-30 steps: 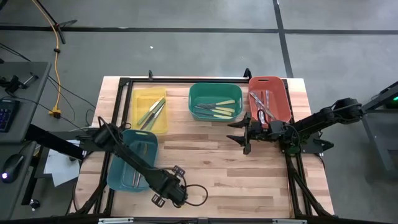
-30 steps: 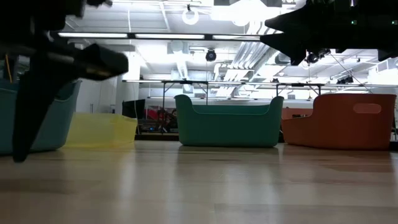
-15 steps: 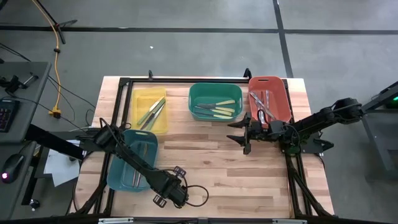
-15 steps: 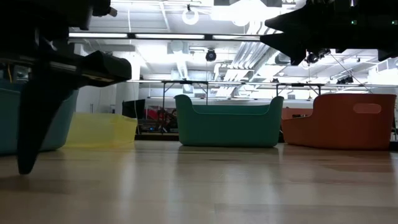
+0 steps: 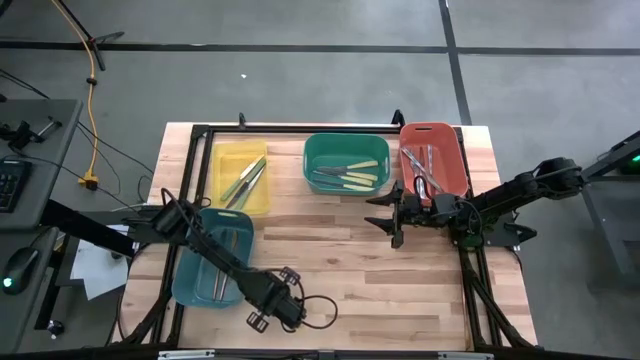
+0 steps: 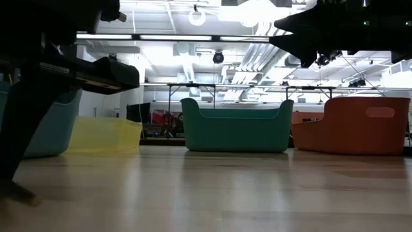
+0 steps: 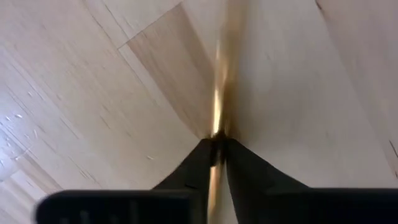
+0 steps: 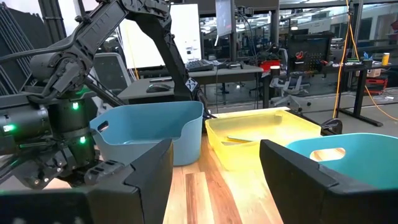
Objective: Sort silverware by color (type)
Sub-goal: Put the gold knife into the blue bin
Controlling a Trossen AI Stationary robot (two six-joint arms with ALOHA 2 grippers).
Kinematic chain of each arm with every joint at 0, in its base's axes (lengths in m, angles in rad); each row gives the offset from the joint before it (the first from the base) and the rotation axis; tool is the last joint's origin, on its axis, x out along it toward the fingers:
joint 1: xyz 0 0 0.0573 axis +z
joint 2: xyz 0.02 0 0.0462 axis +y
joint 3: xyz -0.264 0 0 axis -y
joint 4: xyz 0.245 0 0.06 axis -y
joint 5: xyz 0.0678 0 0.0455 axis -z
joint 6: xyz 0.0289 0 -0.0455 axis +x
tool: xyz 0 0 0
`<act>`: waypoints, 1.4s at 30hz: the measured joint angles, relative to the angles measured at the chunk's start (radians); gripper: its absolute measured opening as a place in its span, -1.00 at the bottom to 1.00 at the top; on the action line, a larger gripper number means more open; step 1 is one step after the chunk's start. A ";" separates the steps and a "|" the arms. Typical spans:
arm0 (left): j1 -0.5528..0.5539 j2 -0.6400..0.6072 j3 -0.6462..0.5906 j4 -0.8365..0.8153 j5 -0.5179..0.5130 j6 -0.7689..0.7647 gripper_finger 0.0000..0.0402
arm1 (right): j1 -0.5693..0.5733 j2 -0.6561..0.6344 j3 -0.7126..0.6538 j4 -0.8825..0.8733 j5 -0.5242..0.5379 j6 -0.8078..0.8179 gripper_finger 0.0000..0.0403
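My left gripper [image 7: 216, 144] is low over the near part of the table [image 5: 280, 305], pointing down. It is shut on a thin tan utensil [image 7: 217, 106] that shows edge-on and blurred. My right gripper [image 8: 214, 168] is open and empty, hovering in front of the red bin [image 5: 392, 215]. Sorted silverware lies in the bins: yellow-green pieces [image 5: 245, 180] in the yellow bin, yellow-handled ones [image 5: 350, 175] in the green bin, silver-grey ones [image 5: 420, 165] in the red bin, and a few [image 5: 218, 265] in the light-blue bin. My left gripper pinches the tan utensil [image 7: 216, 127] between its two fingertips [image 7: 199, 155], coming from above and pointing down at the table. The utensil runs on past the fingertips across the line of the fingers. Whether its far end touches the wood cannot be told.
The bins stand in a row at the far side: yellow bin [image 5: 240, 160], green bin [image 5: 346, 148], red bin [image 5: 450, 150]. The light-blue bin [image 5: 190, 280] stands at the left, beside my left arm. Bare wood [image 5: 360, 270] lies between the two grippers.
My left arm has moved slightly down, and its gripper has stayed shut on the utensil. My right arm has kept still.
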 joint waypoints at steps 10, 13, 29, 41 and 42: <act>0.030 0.001 -0.002 -0.001 0.016 0.078 -0.97 | 0.000 0.000 0.000 0.000 0.000 0.000 0.11; 0.035 -0.004 -0.002 0.005 0.017 0.101 -0.98 | 0.000 0.000 0.000 0.000 0.000 0.000 0.11; 0.151 -0.105 -0.006 0.192 -0.103 0.238 -1.00 | 0.000 0.000 0.000 0.000 0.000 0.000 0.11; 0.300 -0.224 -0.005 0.417 -0.069 0.315 -1.00 | 0.000 0.000 0.000 -0.027 0.000 0.001 0.11; 0.312 -0.247 -0.005 0.444 -0.038 0.319 -1.00 | 0.000 0.000 0.000 -0.027 0.000 0.002 0.11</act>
